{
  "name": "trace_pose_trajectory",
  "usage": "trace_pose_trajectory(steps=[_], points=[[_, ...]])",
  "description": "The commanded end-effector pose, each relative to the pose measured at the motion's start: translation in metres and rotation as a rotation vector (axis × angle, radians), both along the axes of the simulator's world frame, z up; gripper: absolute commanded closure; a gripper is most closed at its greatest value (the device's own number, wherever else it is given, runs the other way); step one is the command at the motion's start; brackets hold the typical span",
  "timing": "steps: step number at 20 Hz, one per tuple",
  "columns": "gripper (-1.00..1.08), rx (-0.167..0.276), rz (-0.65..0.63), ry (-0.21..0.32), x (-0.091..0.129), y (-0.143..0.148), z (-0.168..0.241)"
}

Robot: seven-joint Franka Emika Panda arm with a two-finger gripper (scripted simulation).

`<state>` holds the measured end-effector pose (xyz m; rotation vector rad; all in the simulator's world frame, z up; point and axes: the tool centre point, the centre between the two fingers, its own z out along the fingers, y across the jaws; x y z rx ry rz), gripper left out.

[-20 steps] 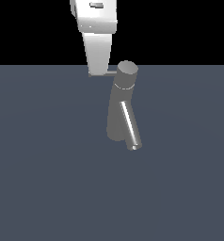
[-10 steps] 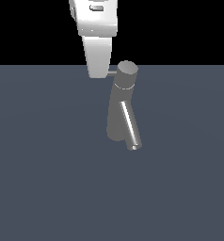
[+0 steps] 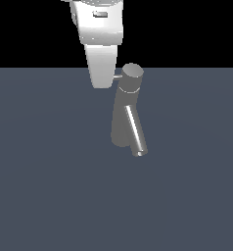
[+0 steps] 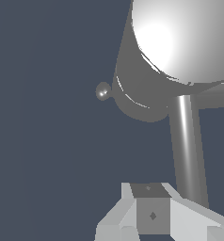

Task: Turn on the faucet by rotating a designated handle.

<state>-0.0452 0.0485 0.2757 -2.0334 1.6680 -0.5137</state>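
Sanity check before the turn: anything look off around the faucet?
Nothing stands out. The faucet leans, apparently by design, and looks intact. The gripper sits at the handle, hiding most of it; the jaws' state can't be seen.

We find a flat, uniform slate-blue floor (image 3: 50, 186) filling the lower part of the exterior view. Above a straight horizon line lies a featureless black backdrop (image 3: 187, 29). We note no cast shadows on the surface; lighting appears even.
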Motion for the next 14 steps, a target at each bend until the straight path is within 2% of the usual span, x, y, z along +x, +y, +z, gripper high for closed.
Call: trace_pose_trajectory(steps=[1, 14], points=[[1.08, 0.000, -0.002, 0.006, -0.007, -0.002, -0.005], [1.08, -0.001, -0.003, 0.006, -0.027, -0.004, -0.019]])
